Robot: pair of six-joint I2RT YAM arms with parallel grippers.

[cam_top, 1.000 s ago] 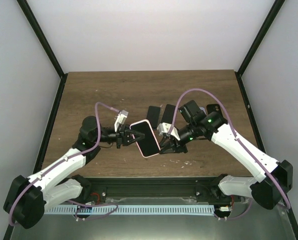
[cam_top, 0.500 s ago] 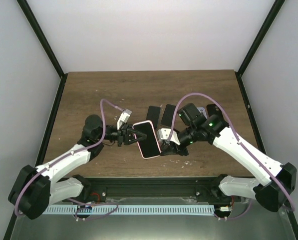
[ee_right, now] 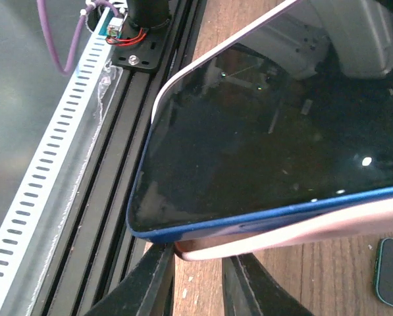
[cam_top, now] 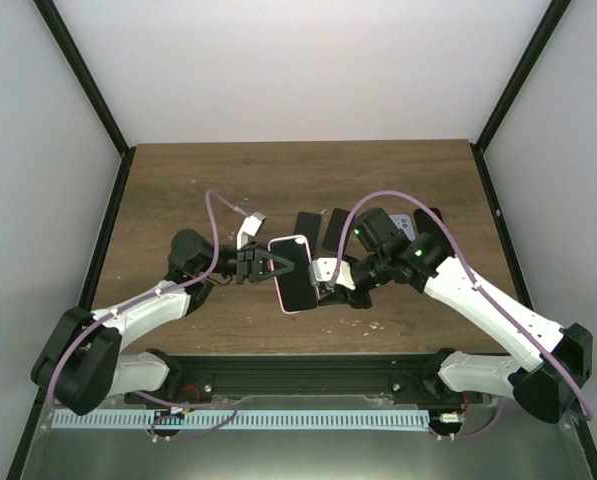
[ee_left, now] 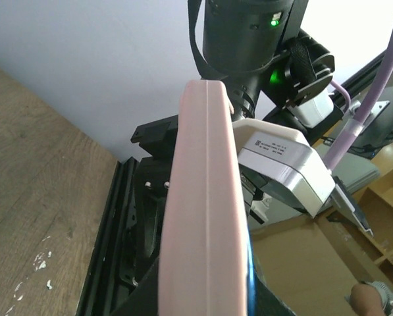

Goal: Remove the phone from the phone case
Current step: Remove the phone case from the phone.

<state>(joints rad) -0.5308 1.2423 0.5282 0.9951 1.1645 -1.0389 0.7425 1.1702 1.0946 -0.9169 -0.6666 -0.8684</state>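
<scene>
- Arms have closed in; left gripper (cam_top: 261, 266) clamps the case (ee_left: 203, 197).
- Right gripper (ee_right: 196, 280) straddles its corner — grip unclear; phone (ee_right: 268, 151) edge stands proud, so separation seems begun.

Brown wooden table (cam_top: 178, 190), plain white walls (cam_top: 298, 70), black corner posts (cam_top: 83, 75), black rail (cam_top: 298, 375) along near edge

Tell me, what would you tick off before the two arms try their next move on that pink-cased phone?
1. Left tool shut on the soft pink phone case: ok.
2. Right tool gripping the case's lower edge firmly: cannot tell.
3. Blue-rimmed black-screened phone raised out of the case at one corner: ok.
4. Phone fully out of the case: not ok.
5. Phone held above the brown wooden table: ok.
</scene>
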